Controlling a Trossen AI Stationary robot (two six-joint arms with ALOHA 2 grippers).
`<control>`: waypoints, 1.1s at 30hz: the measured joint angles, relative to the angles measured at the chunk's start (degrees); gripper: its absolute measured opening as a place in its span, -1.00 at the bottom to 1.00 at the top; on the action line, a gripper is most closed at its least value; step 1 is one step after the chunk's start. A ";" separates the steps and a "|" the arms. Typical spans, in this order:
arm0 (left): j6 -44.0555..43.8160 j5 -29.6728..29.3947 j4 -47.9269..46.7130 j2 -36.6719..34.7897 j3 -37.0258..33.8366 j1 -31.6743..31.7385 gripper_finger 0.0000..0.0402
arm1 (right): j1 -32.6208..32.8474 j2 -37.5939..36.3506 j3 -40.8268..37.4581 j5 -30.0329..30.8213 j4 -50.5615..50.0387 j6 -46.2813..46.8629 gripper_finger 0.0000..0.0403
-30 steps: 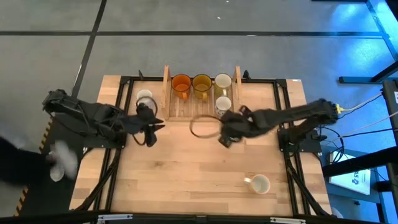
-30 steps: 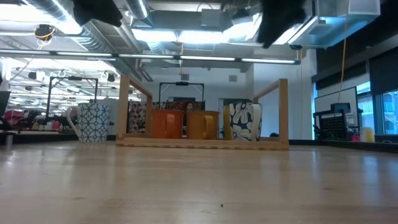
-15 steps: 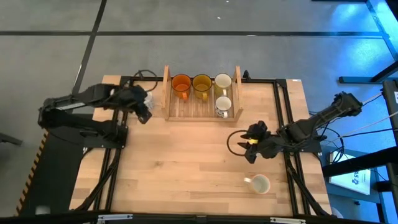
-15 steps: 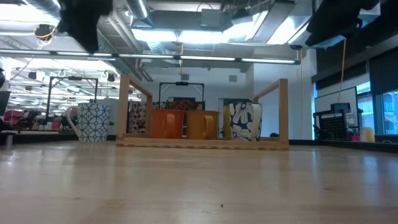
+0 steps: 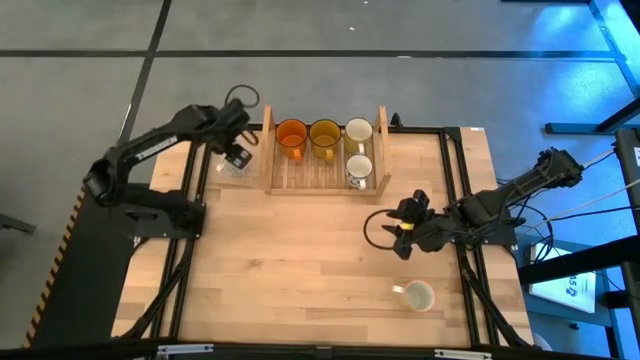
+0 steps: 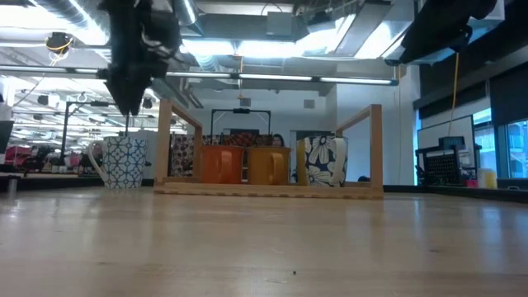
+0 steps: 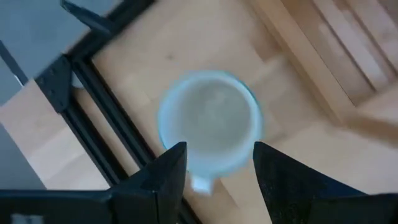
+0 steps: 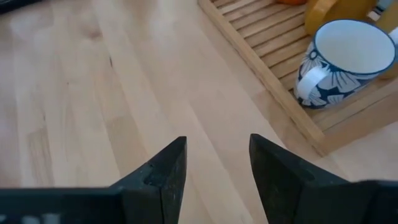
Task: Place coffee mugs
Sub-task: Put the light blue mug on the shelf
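loose mug, near edge: plain cream mug [image 5: 417,296] stands upright on the bare tabletop [image 5: 300,270], handle toward the left arm's side, well apart from the tray; not yet placed
right hand: right hand [image 5: 401,229] hovers over the tabletop between that mug and the tray, fingers spread, holding nothing; right wrist view shows only bare wood between its fingers
tray: wooden slatted tray [image 5: 324,182] with tall side rails, pale unfinished wood
placed, front row: white mug with dark flower print [image 5: 359,169], glossy, at the right-arm end of the tray
placed, back row: translucent orange mug [image 5: 291,134], translucent amber mug [image 5: 324,134], white mug [image 5: 359,130] side by side
loose mug, far corner: white mug with blue lattice pattern [image 6: 124,162] just outside the tray's left rail
left hand: left hand [image 7: 214,163] directly above that mug, fingers part open above its rim, not yet closed on it
tally: four in tray, two left; judged about two-thirds done
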 joint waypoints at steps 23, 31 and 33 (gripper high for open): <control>12.85 5.87 4.65 15.23 -0.39 15.83 -0.10 | 0.00 0.02 0.00 3.90 -1.03 0.54 -0.20; 12.63 6.80 6.80 15.71 -2.66 15.59 -0.23 | 0.00 0.04 0.00 4.74 -1.36 0.52 -0.20; 12.87 6.82 7.23 15.69 -3.92 15.76 -0.32 | 0.00 0.04 0.00 5.67 -1.34 0.32 -0.20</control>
